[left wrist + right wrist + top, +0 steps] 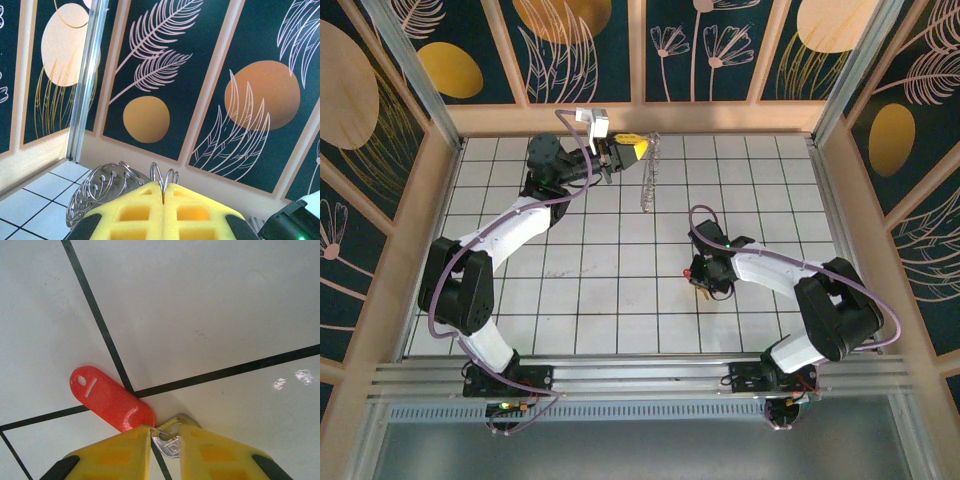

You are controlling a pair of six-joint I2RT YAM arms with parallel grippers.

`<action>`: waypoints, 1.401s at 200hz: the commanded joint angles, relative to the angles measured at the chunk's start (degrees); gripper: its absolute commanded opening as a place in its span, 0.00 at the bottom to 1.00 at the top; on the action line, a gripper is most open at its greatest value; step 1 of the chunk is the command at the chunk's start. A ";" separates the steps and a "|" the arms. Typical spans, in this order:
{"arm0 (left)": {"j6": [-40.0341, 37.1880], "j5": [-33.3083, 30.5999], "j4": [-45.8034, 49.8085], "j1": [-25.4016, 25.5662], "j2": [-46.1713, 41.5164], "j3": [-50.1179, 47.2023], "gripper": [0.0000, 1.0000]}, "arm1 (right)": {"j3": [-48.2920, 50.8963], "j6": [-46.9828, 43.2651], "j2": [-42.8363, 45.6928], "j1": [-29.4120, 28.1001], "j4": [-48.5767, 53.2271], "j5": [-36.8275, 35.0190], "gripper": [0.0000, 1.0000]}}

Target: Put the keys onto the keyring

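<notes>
The keyring (648, 175), a long silvery coiled loop, hangs from my left gripper (628, 148), which is raised at the far side of the table. In the left wrist view its coils (100, 192) bulge out to the left, and one strand is pinched in the seam of the left gripper (163, 192), which is shut on it. My right gripper (701, 278) is down at the table right of centre. The key (167, 446) lies flat there, its small silver part between the yellow pads (120, 455) of the right gripper (165, 437), which are closing on it from both sides. Its red plastic tag (111, 398) lies up-left.
The white gridded tabletop (620, 290) is walled by wooden panels (640, 118) at the back and on both sides. The left arm (510, 235) arches over the left half, and the right arm (790, 280) bends over the right front.
</notes>
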State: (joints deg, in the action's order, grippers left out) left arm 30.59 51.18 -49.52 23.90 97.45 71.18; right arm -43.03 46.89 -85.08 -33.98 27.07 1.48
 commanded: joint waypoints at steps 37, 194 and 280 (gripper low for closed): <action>1.45 1.22 -4.54 -0.08 0.38 -0.07 0.00 | -1.32 -0.26 1.85 -0.51 1.62 -1.15 0.19; 2.46 1.71 -5.24 -0.08 0.45 0.28 0.00 | -8.02 -7.15 6.90 0.80 4.46 -2.09 0.00; -3.12 1.15 4.17 -0.08 0.40 3.97 0.00 | -8.33 -20.38 15.04 11.54 -14.14 12.36 0.00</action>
State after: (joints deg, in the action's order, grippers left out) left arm 30.79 52.03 -48.18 23.90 97.71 71.64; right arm -51.37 32.56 -72.86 -24.56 22.44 6.79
